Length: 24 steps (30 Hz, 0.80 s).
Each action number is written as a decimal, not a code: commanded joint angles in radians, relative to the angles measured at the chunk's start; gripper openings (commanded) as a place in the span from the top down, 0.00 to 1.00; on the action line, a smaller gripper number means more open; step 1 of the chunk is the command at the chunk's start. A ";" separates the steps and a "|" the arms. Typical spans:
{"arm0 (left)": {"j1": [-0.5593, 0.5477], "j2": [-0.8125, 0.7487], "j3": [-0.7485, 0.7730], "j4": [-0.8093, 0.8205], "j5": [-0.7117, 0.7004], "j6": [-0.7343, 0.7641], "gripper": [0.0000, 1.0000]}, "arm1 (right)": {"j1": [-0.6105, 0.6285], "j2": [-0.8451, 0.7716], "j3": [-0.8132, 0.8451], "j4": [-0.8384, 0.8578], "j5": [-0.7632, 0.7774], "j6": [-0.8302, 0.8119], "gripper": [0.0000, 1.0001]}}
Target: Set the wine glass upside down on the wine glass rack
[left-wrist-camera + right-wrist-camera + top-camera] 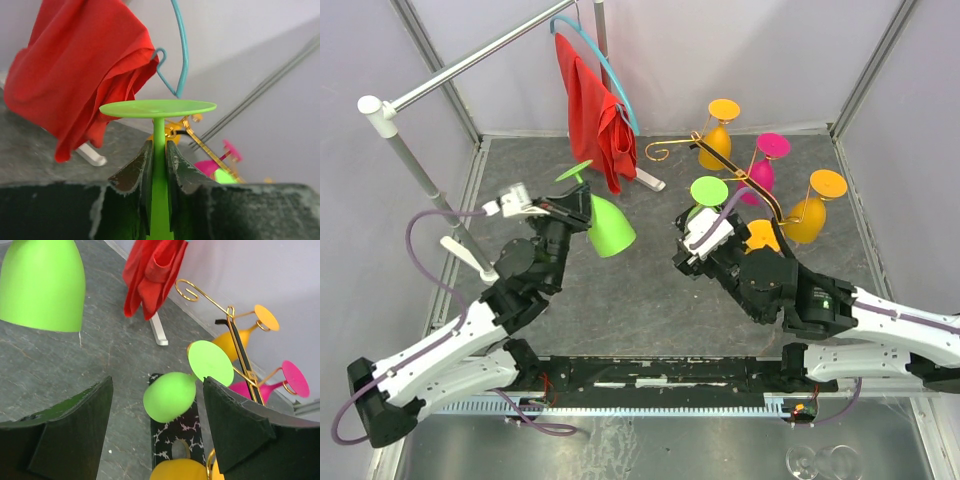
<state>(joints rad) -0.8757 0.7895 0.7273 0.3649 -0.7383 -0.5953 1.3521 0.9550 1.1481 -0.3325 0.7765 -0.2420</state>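
- The left gripper [159, 150] has its jaws narrow, pinched on the thin stem of a green wine glass [610, 228].
- The stem runs straight up between the two pads. The flat foot disc [158, 108] sits just past the fingertips, and the bowl hangs on the wrist side, hidden in the wrist view.
- The glass looks like light, stiff plastic with a smooth stem, so it will probably weigh little but could twist or slide in the pinch. The stem is the sensible place to hold it, leaving the foot free to catch a scroll arm.
- Beyond these jaws hang a red cloth [85, 75] and a blue hanger [180, 50], and the wine glass rack [760, 195] stands well apart, ahead and to their right.
- The right gripper [157, 390] has its jaws wide and holds nothing.
- A second green glass [170, 396] hangs bowl-down from the rack's gold arm, in the gap ahead of the right fingertips and touching neither pad.
- Past the right-hand finger, orange glasses [235, 342] and a pink glass [292, 377] fill other arms, while the curled arm at the top left of the rack looks free.
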 commanded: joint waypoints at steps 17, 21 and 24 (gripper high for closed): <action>0.083 0.509 -0.192 0.892 0.431 0.727 0.97 | 0.005 -0.163 0.042 -0.238 0.149 0.142 0.14; 0.084 0.618 -0.190 1.072 0.456 0.753 0.97 | 0.004 -0.200 0.026 -0.231 0.167 0.128 0.13; 0.084 0.702 -0.167 1.186 0.489 0.770 0.97 | 0.004 -0.223 0.012 -0.220 0.178 0.112 0.11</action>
<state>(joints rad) -0.7948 1.4174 0.5262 1.2598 -0.3084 0.1089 1.3533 0.7704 1.1629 -0.5777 0.9104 -0.1120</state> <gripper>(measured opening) 0.201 0.879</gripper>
